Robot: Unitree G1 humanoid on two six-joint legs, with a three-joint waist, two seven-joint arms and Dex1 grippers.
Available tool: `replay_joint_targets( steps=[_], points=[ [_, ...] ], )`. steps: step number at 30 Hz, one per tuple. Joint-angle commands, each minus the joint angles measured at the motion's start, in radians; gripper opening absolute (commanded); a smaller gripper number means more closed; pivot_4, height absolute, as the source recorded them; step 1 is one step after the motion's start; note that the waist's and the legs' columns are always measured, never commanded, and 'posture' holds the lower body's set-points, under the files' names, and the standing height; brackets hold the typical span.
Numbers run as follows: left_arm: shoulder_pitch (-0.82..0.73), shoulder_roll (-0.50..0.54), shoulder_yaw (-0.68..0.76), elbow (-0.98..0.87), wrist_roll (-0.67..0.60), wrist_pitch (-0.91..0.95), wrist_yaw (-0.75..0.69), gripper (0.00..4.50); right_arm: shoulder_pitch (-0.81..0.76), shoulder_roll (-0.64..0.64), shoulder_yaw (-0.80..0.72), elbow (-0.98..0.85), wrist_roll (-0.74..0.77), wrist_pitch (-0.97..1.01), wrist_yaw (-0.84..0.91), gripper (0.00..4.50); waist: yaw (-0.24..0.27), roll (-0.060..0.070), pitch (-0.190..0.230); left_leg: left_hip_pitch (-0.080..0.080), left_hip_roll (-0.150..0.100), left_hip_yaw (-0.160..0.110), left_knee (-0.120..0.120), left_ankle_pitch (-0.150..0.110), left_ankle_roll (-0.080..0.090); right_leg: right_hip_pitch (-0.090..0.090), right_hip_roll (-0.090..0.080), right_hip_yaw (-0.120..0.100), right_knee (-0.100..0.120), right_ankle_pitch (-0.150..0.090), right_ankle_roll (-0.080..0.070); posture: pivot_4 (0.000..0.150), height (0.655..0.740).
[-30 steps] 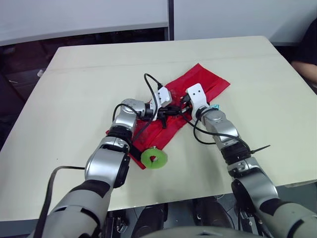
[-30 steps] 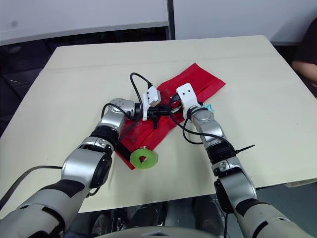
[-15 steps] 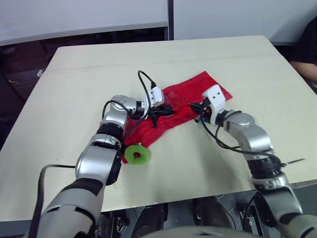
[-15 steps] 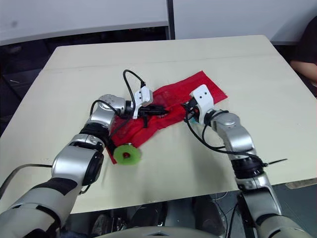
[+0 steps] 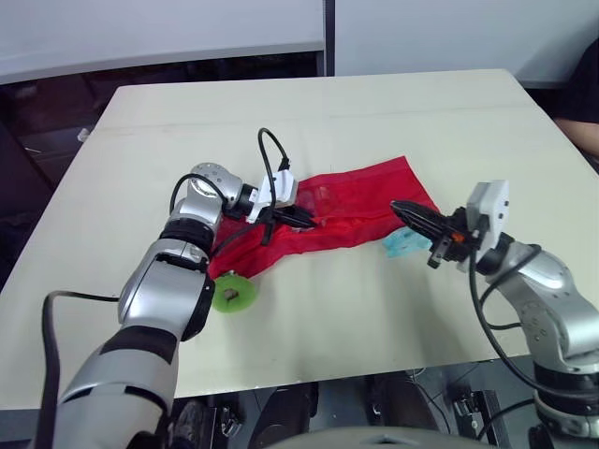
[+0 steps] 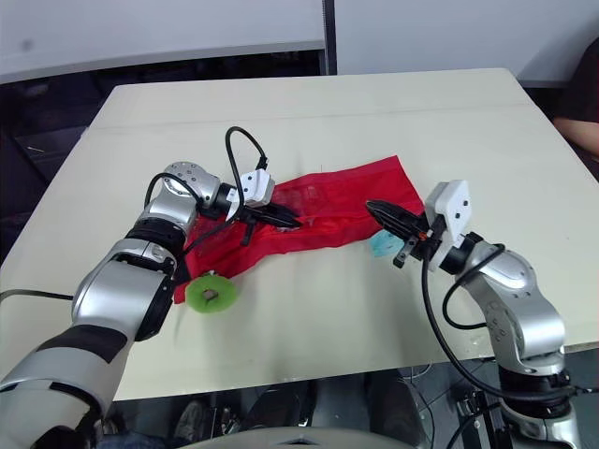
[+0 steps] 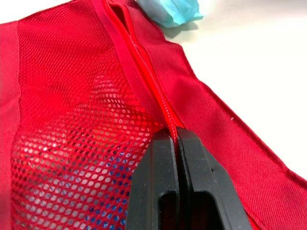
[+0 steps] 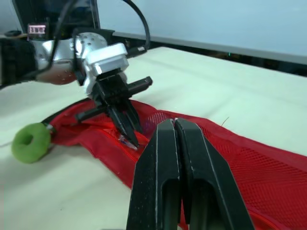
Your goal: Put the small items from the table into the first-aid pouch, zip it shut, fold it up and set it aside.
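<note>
Lower left of the frame: a green ring-shaped roll (image 5: 232, 296) with a soft, matte face lies on the beige surface (image 5: 140, 140), at the corner of the first-aid pouch (image 5: 360, 201). Lower right: the right gripper (image 8: 174, 125) has its smooth black fingers pressed together with nothing between them, and is held above the pouch's right end. A crumpled teal packet (image 5: 402, 245) lies just beside that end. At centre, the pouch is spread flat and unfolded. It is red fabric with a perforated mesh panel. The left gripper (image 7: 176, 135) is clamped on it at the zipper (image 7: 144, 72).
</note>
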Motion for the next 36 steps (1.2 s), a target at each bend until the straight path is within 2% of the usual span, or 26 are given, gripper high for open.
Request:
replay_joint_targets(
  steps=[1,4,5,9,12,14,15,20,23,27,31,34,36],
  points=[
    [-0.046,0.031,0.013,0.042,0.063,-0.105,0.01,0.0,0.034,-0.034,-0.063,-0.052,0.045,-0.038,0.01,0.06,0.0,0.0,0.0,0.0,0.0,0.001,0.0,0.0,0.0,0.0,0.0,0.0,0.0,0.0,0.0,0.15,0.7368],
    [-0.061,0.02,0.051,0.064,0.06,-0.078,0.031,0.0,0.057,-0.067,-0.086,-0.056,0.053,-0.057,0.012,0.06,0.006,0.0,0.0,0.001,0.0,0.001,0.0,0.0,0.0,0.0,0.001,0.001,0.001,0.0,0.0,0.15,0.7368],
    [-0.061,0.019,0.06,0.065,0.057,-0.077,0.026,0.62,0.06,-0.073,-0.099,-0.062,0.069,-0.056,0.008,0.0,0.007,0.0,0.0,0.001,0.0,0.001,0.0,0.0,0.0,0.0,0.001,0.001,0.001,0.0,0.0,0.15,0.7368],
    [-0.048,0.02,0.101,0.046,0.034,-0.047,-0.009,2.15,0.076,-0.097,-0.143,-0.109,0.138,-0.035,-0.012,0.0,0.007,0.0,0.0,0.001,0.0,0.001,0.0,0.0,0.0,0.0,0.001,0.0,0.001,0.0,0.0,0.15,0.7368],
    [-0.033,0.014,0.136,0.012,0.017,-0.011,0.014,3.58,0.104,-0.127,-0.153,-0.143,0.159,-0.025,-0.024,0.0,0.008,0.0,0.0,0.001,0.0,0.001,0.0,0.0,0.0,0.001,0.001,0.0,0.0,0.0,0.0,0.15,0.7368],
    [-0.011,0.001,0.153,-0.036,0.009,0.033,0.061,4.39,0.114,-0.142,-0.159,-0.162,0.174,-0.017,-0.042,0.0,0.009,0.0,0.0,0.001,0.0,0.001,0.001,0.0,0.0,0.001,0.0,0.0,0.001,0.0,0.0,0.15,0.7368],
    [0.008,-0.007,0.156,-0.074,0.007,0.052,0.078,4.46,0.117,-0.149,-0.162,-0.17,0.184,-0.013,-0.051,0.0,0.009,0.0,0.0,0.001,0.0,0.001,0.001,0.0,0.0,0.001,0.0,0.0,0.0,0.0,0.0,0.15,0.7368],
    [0.146,-0.045,0.117,-0.34,0.072,0.174,0.235,4.46,0.126,-0.176,-0.203,-0.196,0.257,0.005,-0.082,0.0,0.01,0.0,0.0,0.001,0.001,0.001,0.001,0.0,0.0,0.002,0.0,0.001,0.001,0.0,0.0,0.15,0.7368],
    [0.216,-0.091,0.078,-0.491,0.131,0.268,0.361,4.46,0.191,-0.23,-0.267,-0.196,0.26,0.0,-0.044,0.0,0.016,0.0,0.0,0.001,0.001,0.001,0.001,0.0,0.0,0.002,0.0,0.001,0.0,0.0,0.0,0.15,0.7368],
    [0.254,-0.18,0.054,-0.547,0.194,0.362,0.561,4.46,0.254,-0.277,-0.341,-0.187,0.282,-0.007,-0.011,0.0,0.031,-0.001,0.0,0.001,0.0,0.001,0.002,0.0,0.0,0.003,0.0,0.001,0.0,0.001,0.001,0.15,0.7368],
    [0.279,-0.218,0.005,-0.591,0.279,0.378,0.691,3.33,0.281,-0.278,-0.369,-0.196,0.285,-0.017,-0.021,0.0,0.036,-0.001,0.0,0.005,0.0,0.002,0.001,0.0,0.001,0.006,0.0,0.002,0.0,0.001,0.002,0.15,0.7368],
    [0.298,-0.234,-0.003,-0.632,0.287,0.409,0.734,1.87,0.307,-0.268,-0.376,-0.21,0.282,-0.027,-0.029,0.0,0.037,-0.001,0.0,0.006,0.001,0.002,0.001,0.0,0.001,0.007,0.0,0.002,0.0,0.001,0.002,0.15,0.7368],
    [0.31,-0.224,-0.019,-0.656,0.303,0.379,0.747,1.06,0.327,-0.263,-0.381,-0.214,0.278,-0.039,-0.028,0.0,0.038,-0.001,0.0,0.006,0.001,0.002,0.001,0.0,0.001,0.007,0.0,0.002,0.0,0.001,0.002,0.15,0.7368]
  ],
)
